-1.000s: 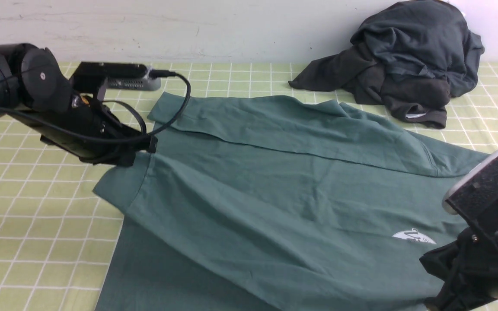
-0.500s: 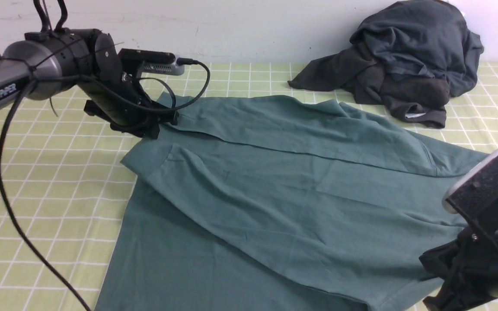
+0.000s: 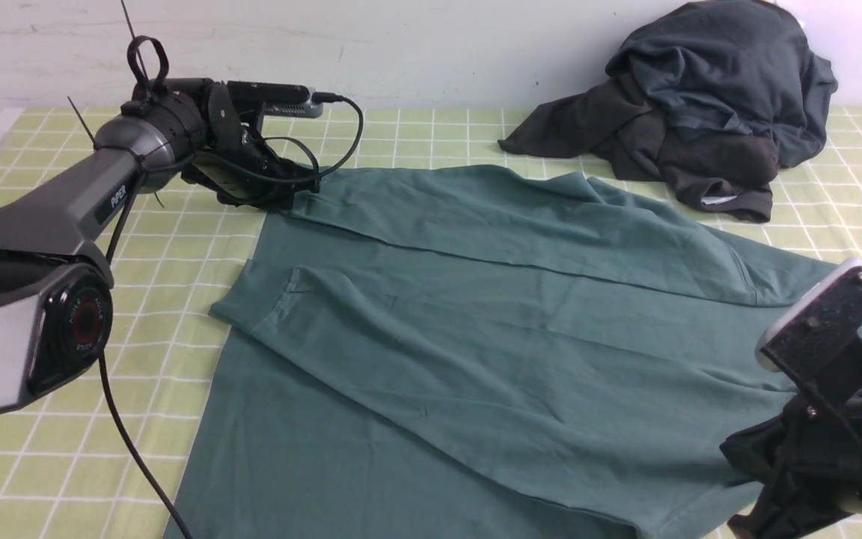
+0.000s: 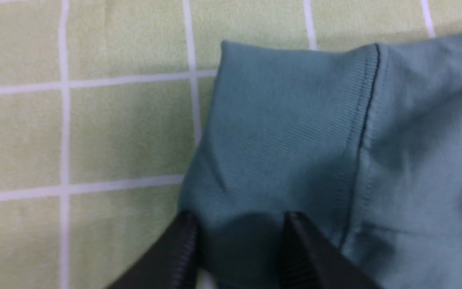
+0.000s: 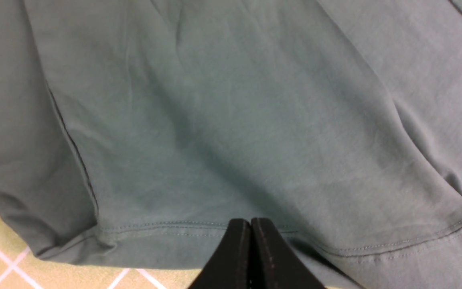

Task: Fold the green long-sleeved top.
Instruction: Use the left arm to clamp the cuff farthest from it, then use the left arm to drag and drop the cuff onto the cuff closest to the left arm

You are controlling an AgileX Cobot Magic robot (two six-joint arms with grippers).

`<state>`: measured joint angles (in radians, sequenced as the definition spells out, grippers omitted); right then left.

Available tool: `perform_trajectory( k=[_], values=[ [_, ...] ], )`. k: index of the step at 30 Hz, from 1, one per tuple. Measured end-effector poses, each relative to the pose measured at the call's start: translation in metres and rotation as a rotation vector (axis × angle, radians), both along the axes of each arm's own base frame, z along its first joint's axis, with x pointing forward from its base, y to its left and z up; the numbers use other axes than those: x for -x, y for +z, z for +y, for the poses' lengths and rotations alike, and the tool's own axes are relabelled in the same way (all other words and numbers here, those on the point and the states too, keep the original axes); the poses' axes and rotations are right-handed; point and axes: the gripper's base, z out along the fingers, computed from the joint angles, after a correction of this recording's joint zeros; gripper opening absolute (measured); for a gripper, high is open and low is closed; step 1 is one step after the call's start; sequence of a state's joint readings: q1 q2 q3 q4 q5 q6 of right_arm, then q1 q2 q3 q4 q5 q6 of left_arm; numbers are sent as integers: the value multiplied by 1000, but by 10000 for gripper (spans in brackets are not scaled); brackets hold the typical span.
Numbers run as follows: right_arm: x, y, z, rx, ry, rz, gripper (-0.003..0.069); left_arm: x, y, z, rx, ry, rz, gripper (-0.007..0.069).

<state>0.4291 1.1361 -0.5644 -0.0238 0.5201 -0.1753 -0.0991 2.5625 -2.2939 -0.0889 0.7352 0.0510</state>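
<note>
The left gripper (image 4: 241,230), jaws apart, angles down at the far-left cuff of the green top (image 3: 476,329), spread across the checked table (image 3: 19,299). The right wrist view shows the right gripper's (image 5: 250,220) closed tips, hidden in front view.

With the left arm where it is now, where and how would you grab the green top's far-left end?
Probably the ribbed cuff, from above, fingers straddling it: it lies flat, its free edge over bare cloth, seam marking its limit.
</note>
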Motion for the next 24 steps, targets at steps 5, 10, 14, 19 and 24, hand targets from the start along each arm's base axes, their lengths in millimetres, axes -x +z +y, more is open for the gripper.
perform_trajectory(
  k=[5, 10, 14, 19, 24],
  values=[
    [-1, -1, -1, 39, 23, -12, -12, 9, 22, -10, -61, -38, 22, 27],
    [-2, -1, -2, 53, 31, -18, -12, 42, 95, -27, -188, -88, 81, 27],
    [-1, -2, -2, 62, 33, -9, -12, 82, 129, -43, -206, -125, 200, 27],
    [1, -3, -4, 82, 34, 14, -12, 124, 115, -47, -224, -144, 350, 27],
    [2, -2, -4, 80, 33, 10, -12, 183, 94, -48, -274, -178, 513, 27]
  ],
)
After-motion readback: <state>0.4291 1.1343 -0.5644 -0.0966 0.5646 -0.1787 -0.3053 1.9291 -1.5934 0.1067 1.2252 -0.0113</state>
